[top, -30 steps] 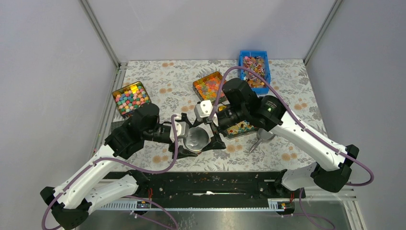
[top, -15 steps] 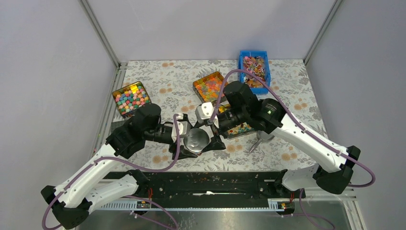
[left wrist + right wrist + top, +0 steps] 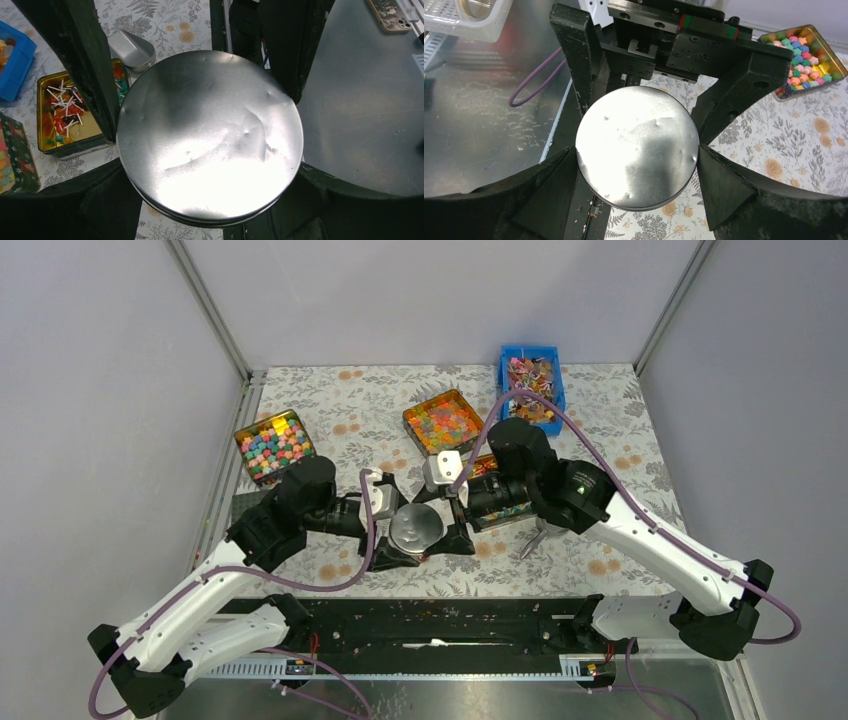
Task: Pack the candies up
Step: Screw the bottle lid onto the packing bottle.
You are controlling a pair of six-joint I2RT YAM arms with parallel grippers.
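A round silver tin (image 3: 416,528) with its lid on hangs high over the table, held from both sides. My left gripper (image 3: 210,167) is shut on it from the left, fingers (image 3: 107,200) against its rim. My right gripper (image 3: 636,150) is shut on it from the right, fingers (image 3: 719,182) touching the rim; the tin (image 3: 638,147) fills the gap. The candies (image 3: 64,116), tiny sweets with thin pale ends, lie in a gold tin (image 3: 75,148) behind it. In the top view my right arm covers most of that gold tin (image 3: 497,510).
A blue bin (image 3: 531,380) of wrapped sweets stands at the back right. A gold tin of chunky orange-green pieces (image 3: 442,422) sits mid-back, and a tin of cube sweets (image 3: 272,445) at the left. A metal scoop (image 3: 541,533) lies beside the right arm.
My right gripper's jaws have narrowed onto the round tin, and the right arm has shifted right and nearer. The left gripper kept its hold.
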